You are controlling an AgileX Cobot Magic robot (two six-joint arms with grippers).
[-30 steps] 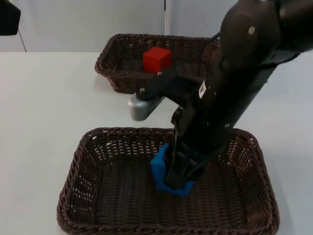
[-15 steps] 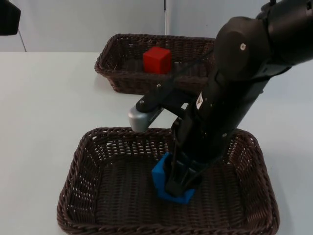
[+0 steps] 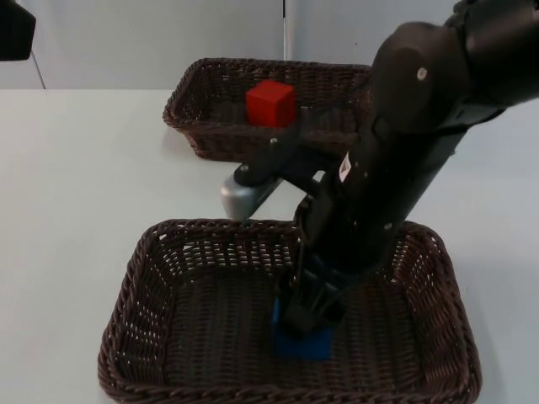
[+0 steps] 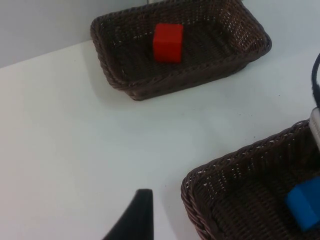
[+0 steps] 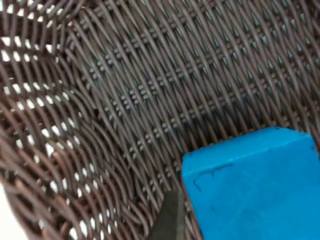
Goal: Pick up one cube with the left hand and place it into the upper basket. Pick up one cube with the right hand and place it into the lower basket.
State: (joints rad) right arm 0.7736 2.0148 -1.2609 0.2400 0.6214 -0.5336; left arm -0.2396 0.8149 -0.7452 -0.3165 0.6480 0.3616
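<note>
R gripper (image 3: 305, 324) releasing blue plastic cube (image 3: 305, 343) low inside near brown wicker basket (image 3: 126, 311), red cube (image 3: 270, 103) in far wicker basket (image 3: 187, 93), L gripper (image 4: 137, 210) waiting, fingers' state unclear; step 2 releasing, next: lift clear.

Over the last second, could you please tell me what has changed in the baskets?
The right gripper has carried the blue cube slightly lower into the lower basket. The red cube stays in the upper basket, and the left gripper waits over the table.
</note>
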